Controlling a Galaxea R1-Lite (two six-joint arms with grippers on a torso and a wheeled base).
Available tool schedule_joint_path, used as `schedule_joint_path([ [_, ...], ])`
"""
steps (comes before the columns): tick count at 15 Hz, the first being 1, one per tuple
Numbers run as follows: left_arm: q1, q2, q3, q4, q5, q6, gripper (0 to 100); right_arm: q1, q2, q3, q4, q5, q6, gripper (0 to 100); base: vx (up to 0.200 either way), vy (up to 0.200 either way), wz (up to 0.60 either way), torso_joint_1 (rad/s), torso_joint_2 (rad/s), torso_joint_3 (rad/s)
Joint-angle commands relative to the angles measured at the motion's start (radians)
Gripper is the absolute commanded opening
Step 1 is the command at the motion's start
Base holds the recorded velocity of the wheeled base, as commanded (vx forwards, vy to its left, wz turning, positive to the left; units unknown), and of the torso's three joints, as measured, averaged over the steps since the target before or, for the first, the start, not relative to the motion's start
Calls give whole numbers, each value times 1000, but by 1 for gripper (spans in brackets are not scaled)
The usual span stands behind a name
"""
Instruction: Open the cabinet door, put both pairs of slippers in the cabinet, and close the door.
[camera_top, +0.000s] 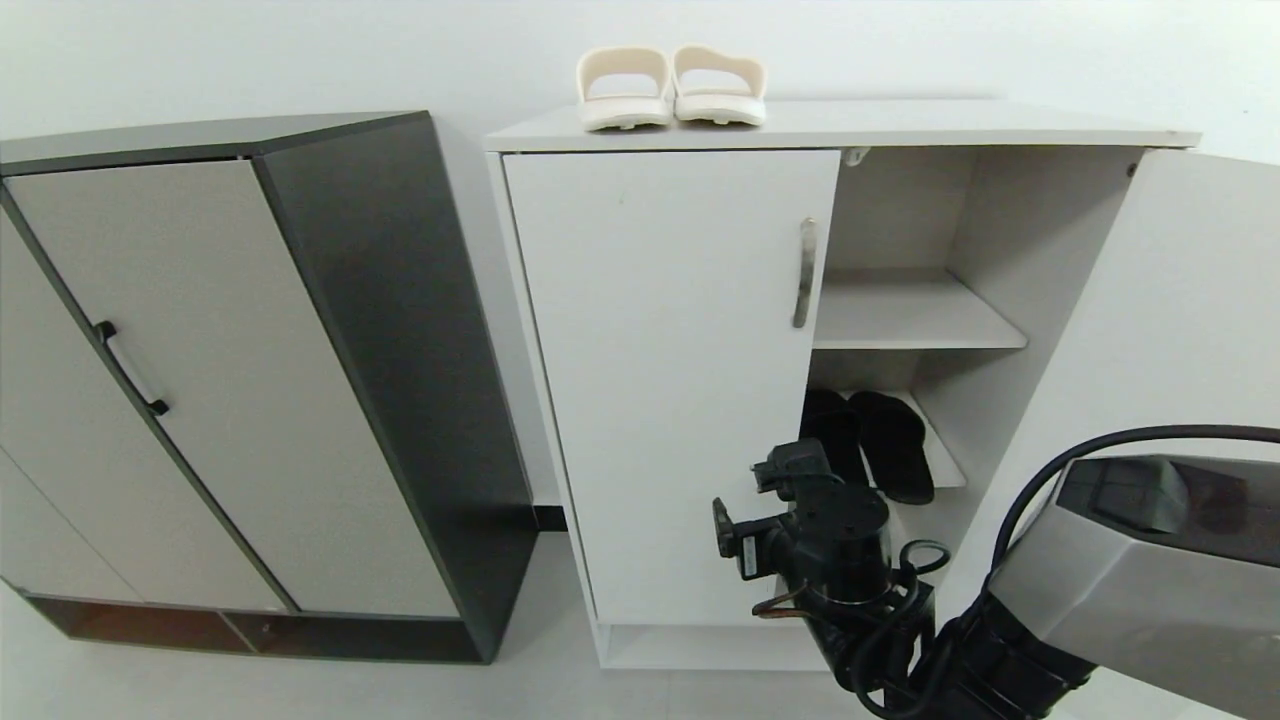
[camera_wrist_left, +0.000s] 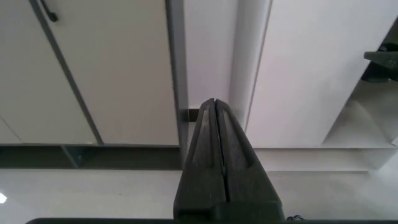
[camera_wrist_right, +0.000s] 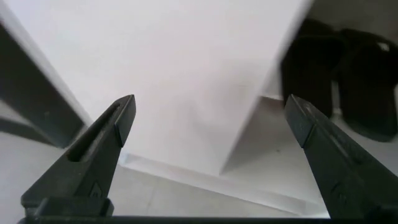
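A cream pair of slippers (camera_top: 670, 88) sits on top of the white cabinet (camera_top: 900, 122). Its right door (camera_top: 1180, 300) is swung open, and its left door (camera_top: 670, 400) with a metal handle (camera_top: 804, 272) is closed. A black pair of slippers (camera_top: 880, 440) (camera_wrist_right: 354, 74) lies on the lower shelf inside. My right gripper (camera_top: 800, 470) (camera_wrist_right: 210, 102) is open and empty, low before the closed door's edge, just short of the black pair. My left gripper (camera_wrist_left: 215, 102) is shut on nothing, facing the gap between the two cabinets.
A grey cabinet (camera_top: 250, 380) (camera_wrist_left: 106, 68) with a black handle (camera_top: 130, 368) stands closed to the left of the white one. An empty upper shelf (camera_top: 910, 315) shows inside the white cabinet. Pale floor (camera_top: 300, 690) lies in front.
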Motion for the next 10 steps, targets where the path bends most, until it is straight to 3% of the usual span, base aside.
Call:
schedule_joint_path([
  [1,0,2,0,0,-1,0,0,2,1,21,-30,3,-24,100,0,200,0,2,-2,7],
  [6,0,2,0,0,1,1,0,-1,18,30,-65,11,-56,100,0,200,0,0,1,4],
  [10,0,2,0,0,1,0,0,0,19,30,-65,12,-56,100,0,0,0,0,0,0],
])
